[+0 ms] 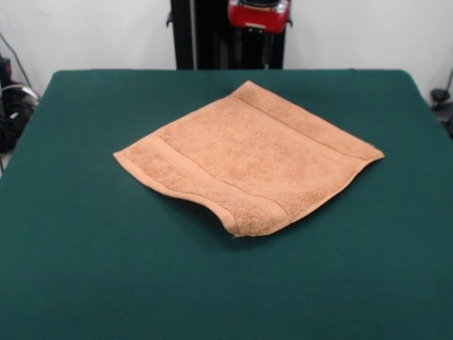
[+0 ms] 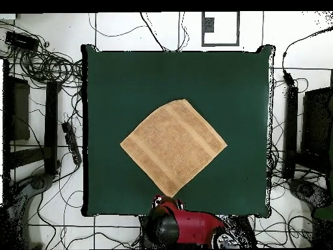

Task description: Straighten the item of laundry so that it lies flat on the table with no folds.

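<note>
Overhead, red arm (image 2: 179, 224) drawn back beyond towel (image 2: 173, 146).

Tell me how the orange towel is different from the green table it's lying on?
The towel is orange-tan and small; the table is dark green and much bigger. The towel sits turned like a diamond, one corner pointing at the robot, while the table sits square. The towel looks fluffy with woven bands; the table top looks smooth and plain. The towel's near corner curls slightly up; the table is level. Both have four sides and look cloth-like.
</note>
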Tool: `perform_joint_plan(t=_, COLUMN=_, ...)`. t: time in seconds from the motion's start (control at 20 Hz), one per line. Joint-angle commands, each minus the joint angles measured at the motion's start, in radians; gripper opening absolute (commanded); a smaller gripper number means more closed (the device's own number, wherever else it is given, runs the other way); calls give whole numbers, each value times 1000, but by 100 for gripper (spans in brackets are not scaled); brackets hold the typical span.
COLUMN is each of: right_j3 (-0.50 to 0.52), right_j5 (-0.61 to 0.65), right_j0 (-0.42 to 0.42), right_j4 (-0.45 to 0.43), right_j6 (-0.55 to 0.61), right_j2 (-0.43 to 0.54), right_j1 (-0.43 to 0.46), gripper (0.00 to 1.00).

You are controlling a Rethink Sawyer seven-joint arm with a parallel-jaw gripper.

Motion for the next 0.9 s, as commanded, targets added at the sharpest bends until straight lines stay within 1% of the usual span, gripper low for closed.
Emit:
perform_joint_plan(t=0.05, right_j3=-213, right_j5=72, right_j0=1, right_j4=72, right_j6=80, right_j2=180, right_j1=-14, gripper=100)
perform_joint_plan(t=0.5, right_j3=-383, right_j5=-110, right_j0=17, right_j4=40, right_j6=105, right_j2=186, right_j1=200, gripper=100)
perform_joint_plan(t=0.7, right_j3=-436, right_j5=-162, right_j0=0, right_j4=12, right_j6=101, right_j2=202, right_j1=268, gripper=100)
perform_joint_plan(t=0.9, right_j3=-496, right_j5=-224, right_j0=-40, right_j4=-37, right_j6=89, right_j2=234, right_j1=367, gripper=100)
